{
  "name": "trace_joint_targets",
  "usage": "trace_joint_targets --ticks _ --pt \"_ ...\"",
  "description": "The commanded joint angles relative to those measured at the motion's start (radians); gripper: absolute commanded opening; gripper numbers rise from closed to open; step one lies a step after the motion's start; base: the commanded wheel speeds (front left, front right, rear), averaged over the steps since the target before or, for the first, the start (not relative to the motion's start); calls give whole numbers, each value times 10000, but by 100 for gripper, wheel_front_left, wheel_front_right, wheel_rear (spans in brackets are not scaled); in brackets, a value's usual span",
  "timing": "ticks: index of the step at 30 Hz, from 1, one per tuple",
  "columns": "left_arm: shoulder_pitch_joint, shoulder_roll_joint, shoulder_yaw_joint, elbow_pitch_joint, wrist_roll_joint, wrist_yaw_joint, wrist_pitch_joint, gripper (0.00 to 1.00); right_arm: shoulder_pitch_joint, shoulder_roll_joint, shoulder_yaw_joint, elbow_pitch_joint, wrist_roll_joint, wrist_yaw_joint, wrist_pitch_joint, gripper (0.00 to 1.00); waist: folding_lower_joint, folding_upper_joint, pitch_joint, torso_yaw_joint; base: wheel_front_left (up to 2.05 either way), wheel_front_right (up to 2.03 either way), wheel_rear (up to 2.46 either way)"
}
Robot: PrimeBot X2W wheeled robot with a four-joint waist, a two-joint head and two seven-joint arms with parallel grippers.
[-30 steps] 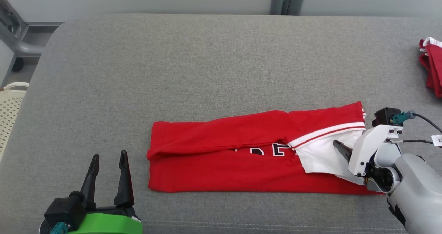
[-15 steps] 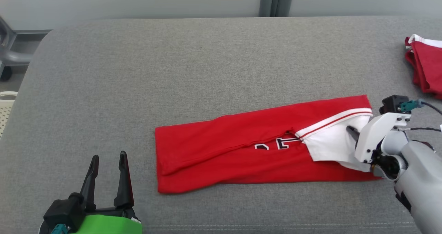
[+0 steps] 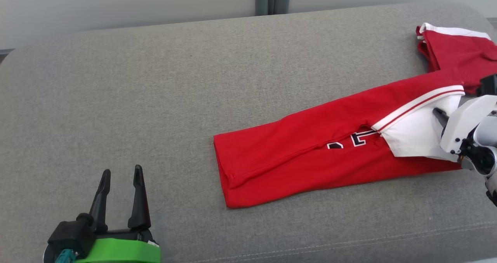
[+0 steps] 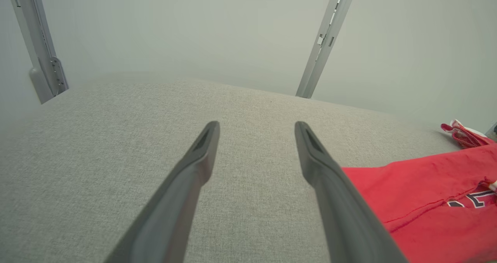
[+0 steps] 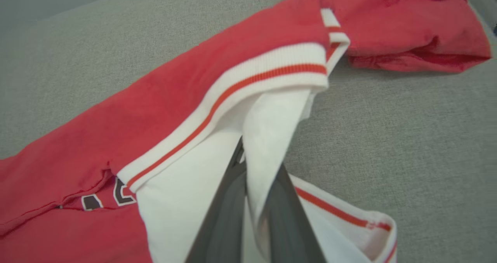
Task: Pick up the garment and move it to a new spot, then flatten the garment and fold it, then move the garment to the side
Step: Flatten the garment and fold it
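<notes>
left tool (image 3: 121,170) sits over the grey fabric counter (image 3: 116,80), fingers apart, nothing between them, pointing away from the robot

garment (image 3: 310,150) lies ahead of it and off to its right, clear of its fingers: red jersey folded into a long strip, its left part on the counter, its right end lifted by the right tool, running diagonally from near the left tool's side toward the right tool. dark-and-white lettering (image 3: 351,141) peeks out under the folded edge. the strip's right end carries a white sleeve (image 3: 411,135) with a red-striped cuff

right tool (image 3: 438,113) reaches in from the right, closed tight on a pinch of that white cloth; right wrist view shows the cloth drawn up between its fingers (image 5: 225,216)

second red garment (image 3: 454,49) lies bunched just beyond the right tool; the strip's far corner reaches it, can't tell if they touch
</notes>
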Motion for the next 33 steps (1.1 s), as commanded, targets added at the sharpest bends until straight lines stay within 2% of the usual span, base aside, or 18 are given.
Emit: trace_joint_targets --ticks 1,9,17,22,27,33 --pt "-157 -5 21 -13 93 -49 -36 100 -130 -36 -7 -110 -71 -19 45 0 0 0 57 -236 0 0 0" --pt "-223 -106 16 82 126 -112 -37 100 -26 80 223 -1280 117 -17 407 0 0 0 -13 -505 0 0 0" --pt "-105 -178 83 127 150 -166 -37 100 638 252 650 -3852 647 -14 1419 0 0 0 -236 -560 0 0 0" --pt "-32 -247 107 93 181 -197 -37 100 1096 629 793 -5296 722 -11 2244 0 0 0 -401 -477 0 0 0" --pt "37 -371 116 115 174 -273 -37 100 1499 1470 819 -5998 386 -11 2884 0 0 0 -530 -335 0 0 0" --pt "-30 -522 106 155 199 -378 -37 100 1566 2815 951 -5654 -729 -11 3037 0 0 0 -497 -76 0 0 0"
